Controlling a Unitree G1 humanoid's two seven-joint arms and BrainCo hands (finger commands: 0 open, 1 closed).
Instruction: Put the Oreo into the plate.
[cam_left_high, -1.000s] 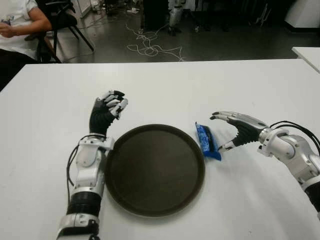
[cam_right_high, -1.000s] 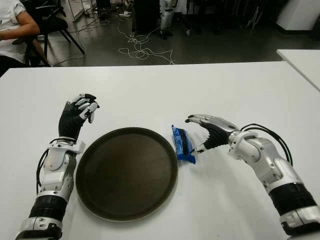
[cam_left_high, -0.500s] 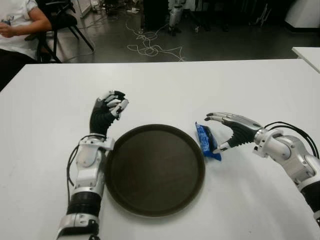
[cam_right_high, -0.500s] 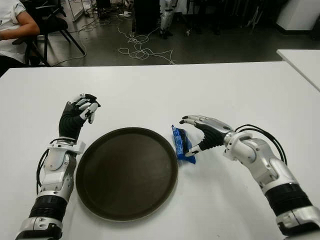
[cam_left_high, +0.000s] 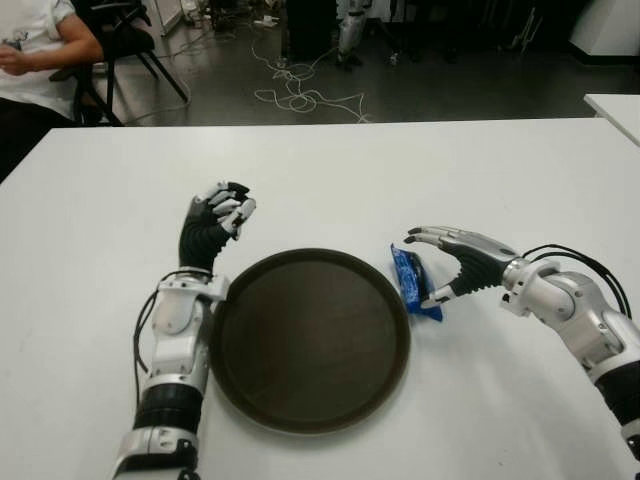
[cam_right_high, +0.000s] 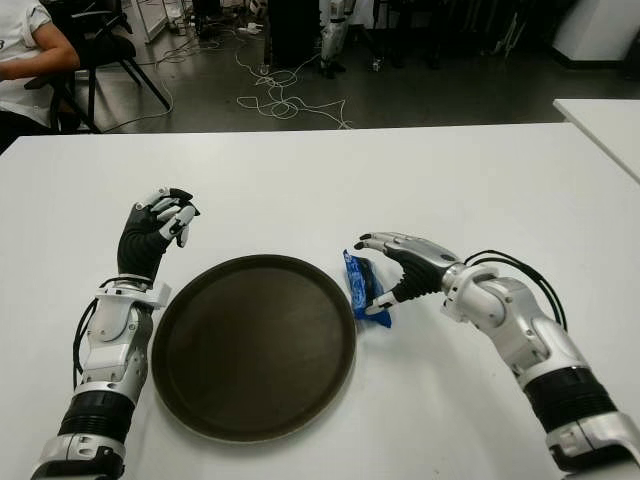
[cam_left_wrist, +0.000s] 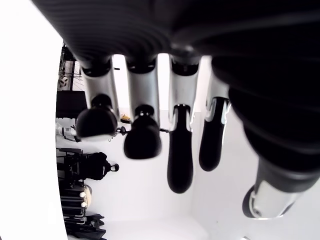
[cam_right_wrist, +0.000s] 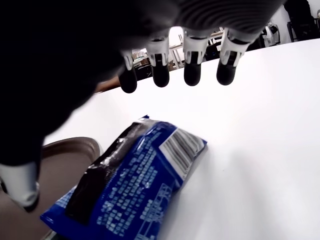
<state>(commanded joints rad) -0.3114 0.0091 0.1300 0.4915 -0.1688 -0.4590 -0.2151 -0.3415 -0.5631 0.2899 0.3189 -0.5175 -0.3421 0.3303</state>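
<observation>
A round dark brown plate (cam_left_high: 309, 340) sits on the white desk (cam_left_high: 400, 180), and everything else is told from it. Just off the plate's right rim lies the blue Oreo packet (cam_left_high: 412, 283), flat on the desk, its long side running roughly along the rim; whether the packet's near corner touches the rim cannot be told from the eye views; in the right wrist view the packet (cam_right_wrist: 132, 186) shows white print and a barcode, with the plate's brown edge (cam_right_wrist: 70, 150) close beside it.

The right hand (cam_left_high: 455, 262) is at the packet's far side from the plate; its fingers (cam_right_high: 385, 243) are spread and arch over the top of the packet, while the thumb reaches low toward the packet's near end; the hand has not clamped it; the right wrist view shows the four fingertips (cam_right_wrist: 191, 70) hanging clear above the desk past the packet, with open space between them and the wrapper.

The left hand (cam_left_high: 215, 222) shows just beyond the plate's left rim, its forearm running alongside that rim; its fingers (cam_left_wrist: 142, 135) are curled inward and hold nothing.

Past the desk's far edge, well behind the plate, white cables (cam_left_high: 300, 98) lie coiled on a dark floor; at the far left a seated person (cam_left_high: 35, 50) is partly in view beside a black chair (cam_left_high: 130, 35).
</observation>
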